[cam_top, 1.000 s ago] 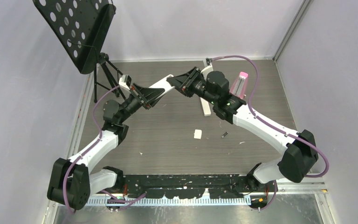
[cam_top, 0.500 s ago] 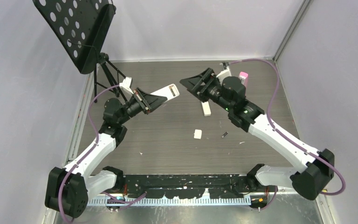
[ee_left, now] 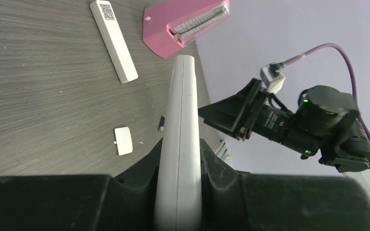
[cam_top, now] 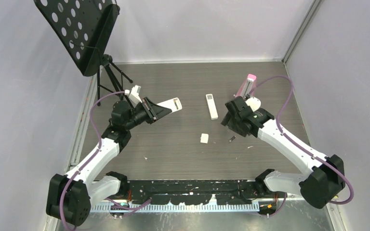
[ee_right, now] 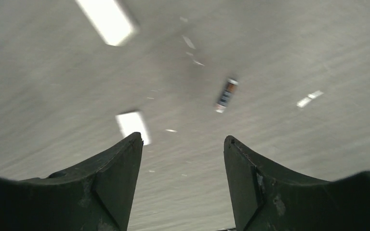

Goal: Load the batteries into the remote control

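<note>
- At centre-left of the overhead frame, the left hand (cam_top: 158,109) grasps the remote control (cam_top: 172,104) edgewise, clear of the worktop (cam_top: 173,144).
- Right of centre, one battery (cam_top: 231,139) lies on the worktop.
- Just above it in the frame, the right hand (ee_right: 183,142) hangs released, holding nothing.

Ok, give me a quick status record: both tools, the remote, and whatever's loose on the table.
left tool: shut on remote control, held edge-on above the table
right tool: open, empty, over the table
battery: one visible, lying on the table ahead of right tool, untouched
small white piece: flat on the table, apart from the battery
slim remote: flat on the table, untouched
</note>
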Robot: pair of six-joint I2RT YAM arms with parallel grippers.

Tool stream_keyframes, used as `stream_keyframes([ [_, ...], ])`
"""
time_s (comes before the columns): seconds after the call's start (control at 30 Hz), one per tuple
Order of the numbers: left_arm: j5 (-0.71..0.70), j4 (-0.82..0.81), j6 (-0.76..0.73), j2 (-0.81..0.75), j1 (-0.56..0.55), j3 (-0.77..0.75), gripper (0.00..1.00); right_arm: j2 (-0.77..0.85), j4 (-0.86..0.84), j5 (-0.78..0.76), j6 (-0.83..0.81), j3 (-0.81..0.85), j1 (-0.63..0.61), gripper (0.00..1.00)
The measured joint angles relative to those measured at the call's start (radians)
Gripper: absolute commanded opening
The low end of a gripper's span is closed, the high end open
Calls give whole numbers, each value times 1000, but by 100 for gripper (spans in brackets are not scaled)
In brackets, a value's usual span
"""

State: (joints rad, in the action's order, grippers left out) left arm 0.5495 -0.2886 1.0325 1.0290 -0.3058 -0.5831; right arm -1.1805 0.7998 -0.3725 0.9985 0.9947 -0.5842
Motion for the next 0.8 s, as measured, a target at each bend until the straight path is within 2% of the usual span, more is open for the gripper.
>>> stream_keyframes([
  [0.17,-1,19,-29,3,0,0,0,-71,91,9,18,-55,32,69],
  [0.33,0,18,-48,20,0,0,0,-163,77,37,27,-77,64,50],
  [0.57,19,17,-50,61,0,0,0,-271,-14,76,25,-114,96,47],
  [0.8,45,6,-49,76,0,0,0,-346,-86,77,20,-119,104,34],
])
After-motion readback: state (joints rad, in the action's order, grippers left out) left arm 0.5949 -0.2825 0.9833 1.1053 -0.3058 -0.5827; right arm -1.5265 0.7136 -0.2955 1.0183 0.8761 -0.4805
